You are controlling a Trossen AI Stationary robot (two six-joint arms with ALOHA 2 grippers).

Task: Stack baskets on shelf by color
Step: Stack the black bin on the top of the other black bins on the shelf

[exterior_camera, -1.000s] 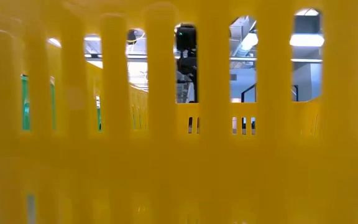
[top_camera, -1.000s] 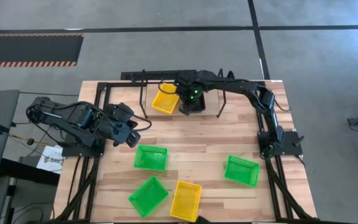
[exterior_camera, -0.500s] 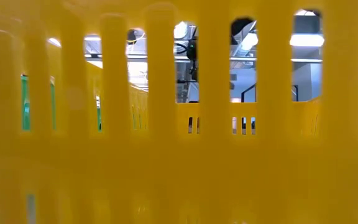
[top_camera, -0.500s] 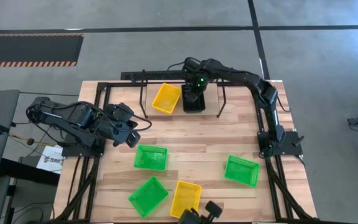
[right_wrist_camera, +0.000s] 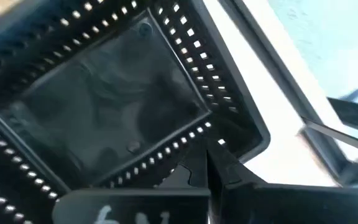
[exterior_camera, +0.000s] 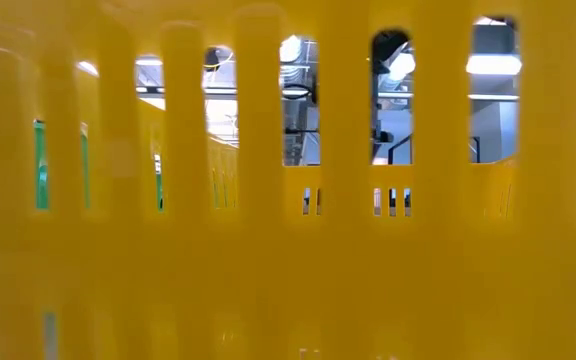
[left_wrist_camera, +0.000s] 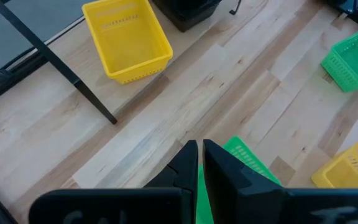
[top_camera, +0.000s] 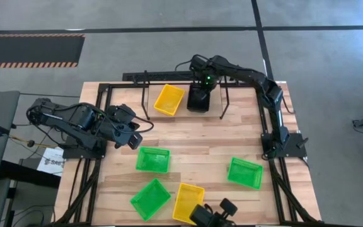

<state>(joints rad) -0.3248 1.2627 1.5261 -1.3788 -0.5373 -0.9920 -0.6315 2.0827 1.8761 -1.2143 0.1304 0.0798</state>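
1. Black basket (top_camera: pixel 198 99) sits at the far edge of the table on the shelf (top_camera: pixel 181 79) in the high view, with the right gripper (top_camera: pixel 205 81) hanging over its far rim. Whether the fingers pinch that rim cannot be told here. A yellow basket (top_camera: pixel 169 99) lies just beside it. Both look empty.
2. Same view: left gripper (top_camera: pixel 133 140) waits at the left side, well apart from the shelf. Three green baskets (top_camera: pixel 152 159) (top_camera: pixel 150 198) (top_camera: pixel 244 173) and a second yellow basket (top_camera: pixel 188 202) lie scattered on the near half of the table (top_camera: pixel 200 139), all empty.
3. Low view: almost wholly blocked by a yellow basket wall (exterior_camera: pixel 268 250); only room lights show through its slots.
4. Left wrist view: left fingers (left_wrist_camera: pixel 188 168) pressed together, holding nothing; a green basket (left_wrist_camera: pixel 247 163) lies below them.
5. Right wrist view: right fingers (right_wrist_camera: pixel 197 171) closed at the black basket's (right_wrist_camera: pixel 104 106) rim, not pinching its wall. Nothing inside.
6. Judgement: the step in hand is setting the black basket at its shelf spot. Next, the fingers must lift clear without dragging it, then fetch another basket.
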